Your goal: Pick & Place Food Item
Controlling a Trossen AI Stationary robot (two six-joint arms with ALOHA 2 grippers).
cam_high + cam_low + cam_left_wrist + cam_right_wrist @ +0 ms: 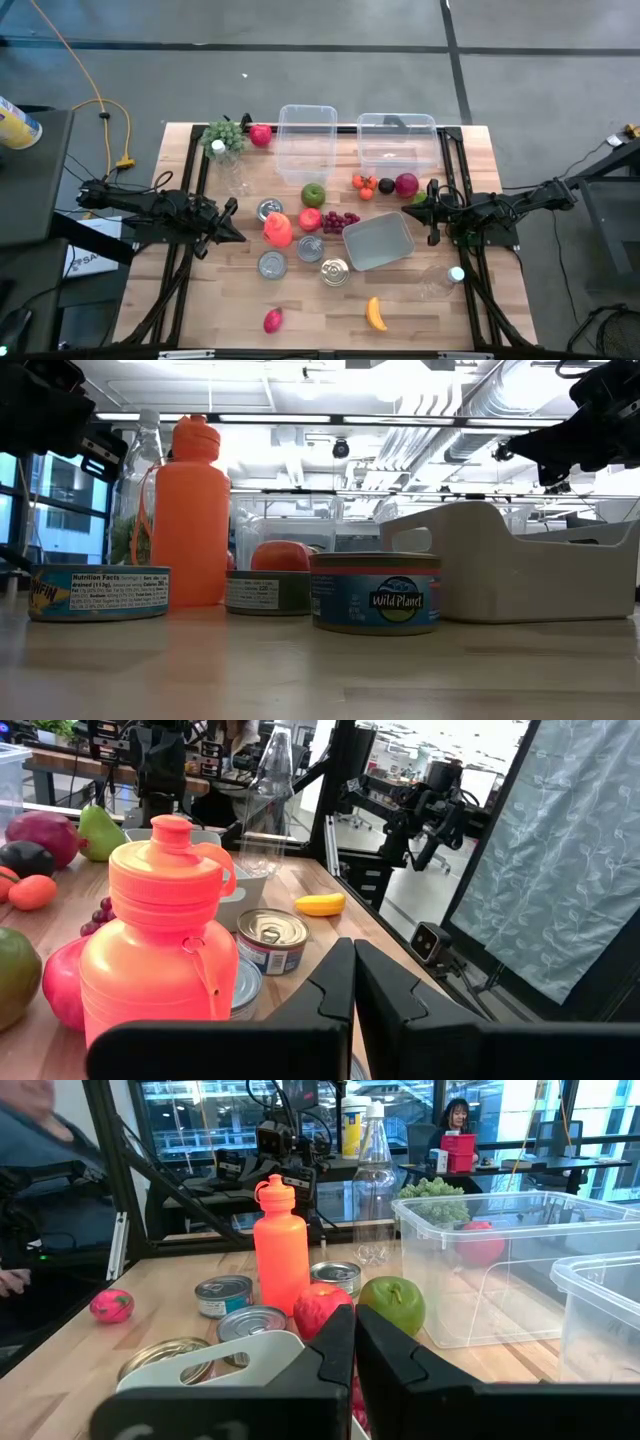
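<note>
Food lies mid-table: a green apple (313, 194), a red apple (310, 219), purple grapes (341, 220), a banana (375, 313), a pink fruit (273, 320) and several tins such as one (272, 264). An orange bottle (278, 229) stands among them. A grey tray (379, 241) sits right of centre. My left gripper (238, 234) hovers shut at the left side, level, its fingers (353, 982) pointing toward the bottle (165, 950). My right gripper (433, 215) hovers shut at the right side, and its wrist view looks past the fingers (355, 1345) at the tray's rim (215, 1360).
Two clear tubs (307, 140) (398, 143) stand at the far edge, with green grapes (222, 135) and a red fruit (261, 135) to their left. Small tomatoes (365, 185), a dark plum (386, 185) and a magenta fruit (406, 184) lie near the right tub. Clear bottles (235, 170) (440, 280) stand nearby.
</note>
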